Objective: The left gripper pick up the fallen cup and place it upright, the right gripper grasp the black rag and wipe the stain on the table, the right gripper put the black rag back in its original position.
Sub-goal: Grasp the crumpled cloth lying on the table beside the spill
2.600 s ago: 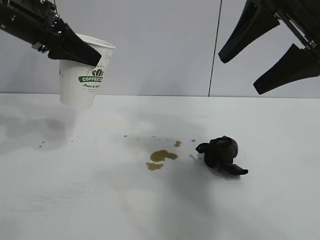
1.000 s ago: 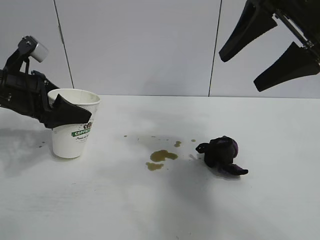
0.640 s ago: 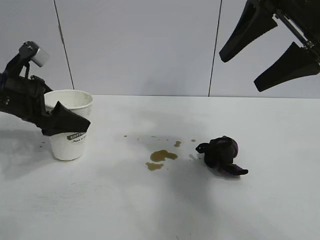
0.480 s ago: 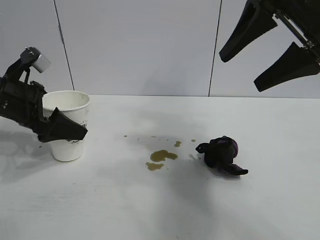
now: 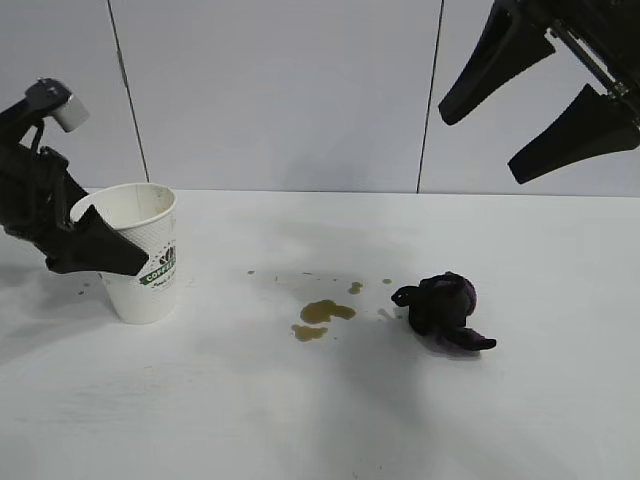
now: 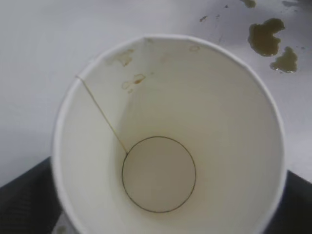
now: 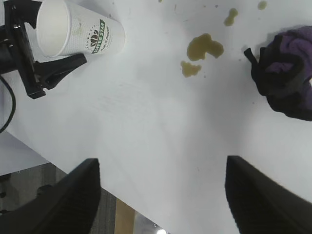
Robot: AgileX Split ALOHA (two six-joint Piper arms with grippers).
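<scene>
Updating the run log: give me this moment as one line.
cup: upright on table | left gripper: open, straddling cup | right gripper: open, raised | black rag: untouched | stain: unwiped

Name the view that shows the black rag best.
Exterior view: the whole black rag lies unobstructed on the table, right of the stain. The right wrist view cuts it off at the frame edge; the left wrist view misses it.

A: Can we read anything here?
B: Only the green and dark logo printed on the side of the cup; we see lettering there, and can make out the word "COFFEE" in an earlier exterior view.
</scene>
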